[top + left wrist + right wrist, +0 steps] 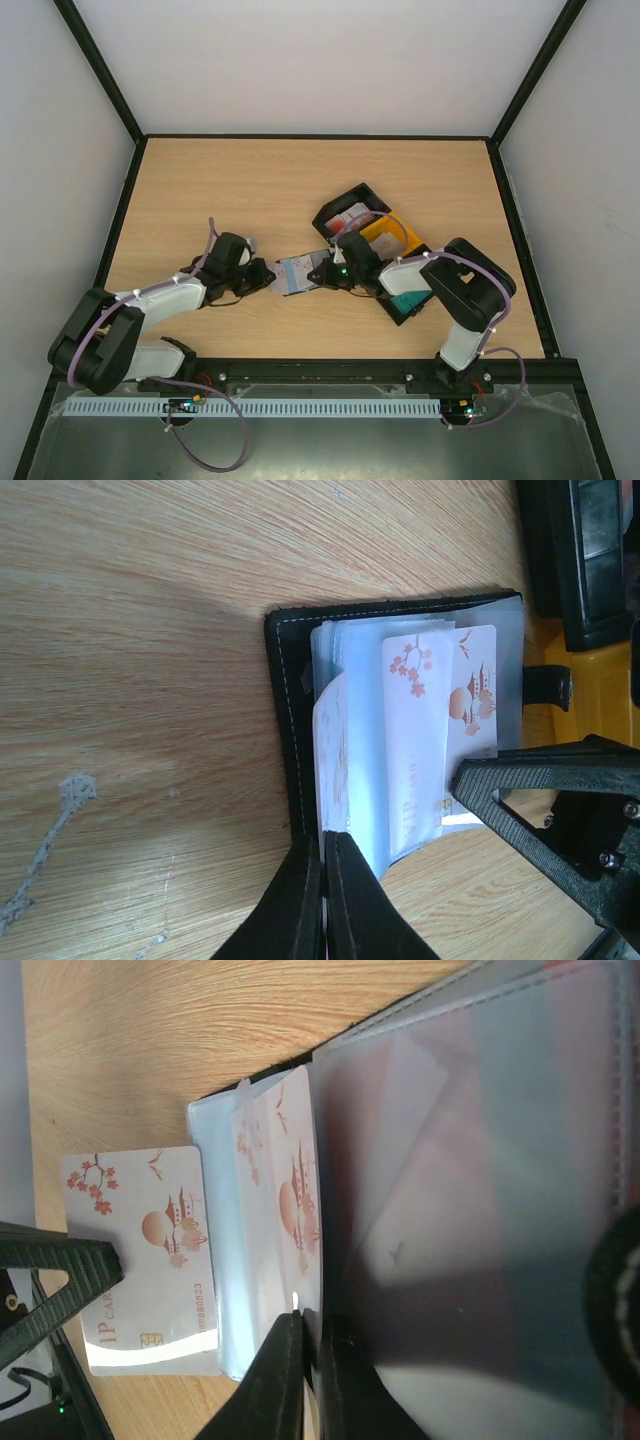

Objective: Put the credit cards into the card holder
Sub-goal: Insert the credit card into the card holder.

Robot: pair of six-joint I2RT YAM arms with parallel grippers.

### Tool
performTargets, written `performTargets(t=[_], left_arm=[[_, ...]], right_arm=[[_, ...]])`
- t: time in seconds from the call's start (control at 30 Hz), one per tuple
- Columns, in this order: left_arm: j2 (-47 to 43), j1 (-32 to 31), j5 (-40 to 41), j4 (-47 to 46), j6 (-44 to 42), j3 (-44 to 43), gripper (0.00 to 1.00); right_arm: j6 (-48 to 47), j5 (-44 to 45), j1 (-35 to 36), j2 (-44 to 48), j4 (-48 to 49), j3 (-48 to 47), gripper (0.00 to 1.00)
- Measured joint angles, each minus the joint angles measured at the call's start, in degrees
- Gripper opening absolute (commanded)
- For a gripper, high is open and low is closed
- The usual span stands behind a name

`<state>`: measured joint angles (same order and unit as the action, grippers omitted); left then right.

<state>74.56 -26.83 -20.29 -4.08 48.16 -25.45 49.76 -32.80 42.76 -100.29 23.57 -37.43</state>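
— Where was the card holder (297, 274)?
— Open, mid-tabletop (250, 180), nearer the near edge. The left gripper (325, 870) and right gripper (305, 1350) each pinched at it, with a pale credit card (425, 730) poking out.

Table (300, 180): light wood-grain top with a dark edge rim, walled in pale on three sides. Directly on it:
- card holder (297, 274), black, lying open and flat just left of centre, pale blue lining up
- row of joined bins (392, 236) right of centre, running diagonally from far-left to near-right: black, yellow, black. Their left side sits just beside the holder's right edge.

Left wrist view shows a grey scuff mark (50, 825) on the wood, well apart from the holder.
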Motion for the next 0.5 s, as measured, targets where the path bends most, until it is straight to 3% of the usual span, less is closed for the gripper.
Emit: performTargets(t=[0.1, 0.23, 0.5], left_arm=[[-0.37, 0.00, 0.00, 0.17, 0.00, 0.00, 0.02], [-0.90, -0.02, 0.04, 0.79, 0.00, 0.00, 0.02], [-2.45, -0.04, 0.92, 3.13, -0.02, 0.00, 0.02]], right_arm=[[0.35, 1.44, 0.52, 0.13, -0.37, -0.04, 0.21], [0.24, 4.13, 1.68, 1.79, -2.84, -0.31, 0.32], [-1.20, 10.62, 5.11, 3.78, -11.98, -3.76, 0.37]])
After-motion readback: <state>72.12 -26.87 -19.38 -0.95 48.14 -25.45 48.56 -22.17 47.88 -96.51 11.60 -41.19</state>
